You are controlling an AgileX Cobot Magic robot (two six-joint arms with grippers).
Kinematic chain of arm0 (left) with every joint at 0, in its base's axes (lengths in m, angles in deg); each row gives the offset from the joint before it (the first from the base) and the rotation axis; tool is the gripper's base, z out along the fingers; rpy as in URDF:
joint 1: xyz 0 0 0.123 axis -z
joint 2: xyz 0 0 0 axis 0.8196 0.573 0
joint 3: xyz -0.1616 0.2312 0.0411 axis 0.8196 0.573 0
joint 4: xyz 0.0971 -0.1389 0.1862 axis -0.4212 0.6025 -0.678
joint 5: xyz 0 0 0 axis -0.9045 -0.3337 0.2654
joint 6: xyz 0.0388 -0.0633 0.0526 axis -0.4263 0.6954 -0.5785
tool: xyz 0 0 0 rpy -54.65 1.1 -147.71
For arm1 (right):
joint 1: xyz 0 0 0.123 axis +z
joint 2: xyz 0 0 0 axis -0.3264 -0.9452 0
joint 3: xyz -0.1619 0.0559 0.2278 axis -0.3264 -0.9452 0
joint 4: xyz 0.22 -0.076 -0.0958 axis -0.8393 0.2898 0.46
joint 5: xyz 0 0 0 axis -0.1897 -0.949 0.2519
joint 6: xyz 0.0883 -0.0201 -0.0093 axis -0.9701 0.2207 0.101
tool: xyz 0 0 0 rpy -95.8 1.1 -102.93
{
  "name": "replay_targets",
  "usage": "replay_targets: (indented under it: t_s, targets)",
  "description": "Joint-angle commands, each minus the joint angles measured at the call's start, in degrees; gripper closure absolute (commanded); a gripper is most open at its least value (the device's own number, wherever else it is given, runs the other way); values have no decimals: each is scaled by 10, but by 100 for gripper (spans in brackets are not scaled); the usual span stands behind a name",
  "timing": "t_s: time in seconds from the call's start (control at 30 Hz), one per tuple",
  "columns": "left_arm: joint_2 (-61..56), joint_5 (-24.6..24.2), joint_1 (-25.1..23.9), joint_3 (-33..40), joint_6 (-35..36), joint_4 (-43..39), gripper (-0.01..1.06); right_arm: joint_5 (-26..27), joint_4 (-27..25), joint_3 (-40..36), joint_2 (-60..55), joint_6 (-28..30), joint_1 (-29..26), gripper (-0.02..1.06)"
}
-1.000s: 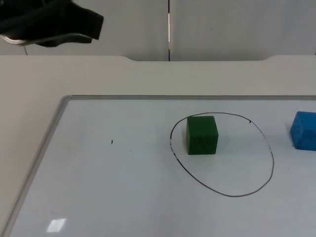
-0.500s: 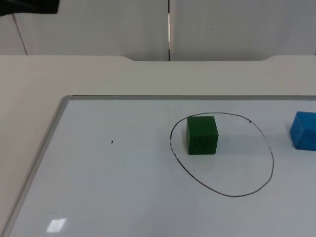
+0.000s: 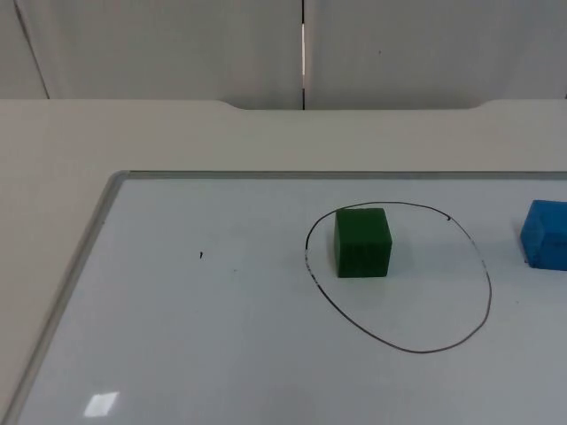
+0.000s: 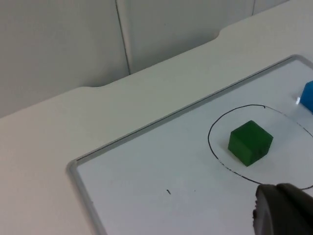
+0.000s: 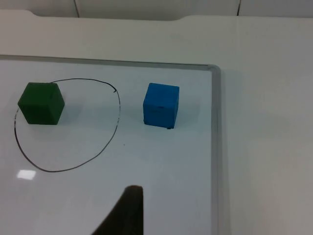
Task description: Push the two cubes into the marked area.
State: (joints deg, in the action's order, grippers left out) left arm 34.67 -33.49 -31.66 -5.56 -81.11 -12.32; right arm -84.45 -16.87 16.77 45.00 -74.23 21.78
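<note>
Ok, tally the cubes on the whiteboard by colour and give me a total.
Green cube: 1, inside the drawn ring.
Blue cube: 1, outside the ring, apart from it.
Total: 2 cubes.

We see a white table (image 3: 177, 133) ending at a grey wall (image 3: 177, 44). On it lies a whiteboard (image 3: 221, 336) with a pale metal frame. A black oval line (image 3: 489, 292) is drawn on the board. A green cube (image 3: 363, 242) sits on the board inside the oval, near its far left edge. A blue cube (image 3: 545, 234) rests on the board outside the oval, to its right and near the board's right frame.
</note>
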Motion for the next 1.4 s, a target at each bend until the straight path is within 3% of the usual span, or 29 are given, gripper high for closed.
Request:
replay_targets:
  t_s: [0.0, 0.2, 0.4, 0.5, 0.77, 1.1, 1.37]
  targets:
    - [-28, -19, -1, 7, 28, -28, 105, 2, 1, -1, 3, 4, -2, -1]
    - [-98, -41, -1, 46, 61, -44, 105, 2, -1, -1, 3, 0, -2, -1]
    - [-174, -91, -1, 82, 81, -52, 105, 3, -1, -1, 3, 0, -2, -1]
    - [-221, -139, -1, 88, 132, -76, 105, 4, -1, -1, 3, 0, -2, -1]
    - [-305, -206, -1, 94, 139, -80, 105, 4, -1, -1, 3, 0, -2, -1]
    - [-352, -247, -1, 94, 152, -76, 105, 4, -1, -1, 3, 0, -2, -1]
    - [-352, -218, -1, 147, 149, -72, 105, 4, -1, -1, 3, 0, -2, -1]
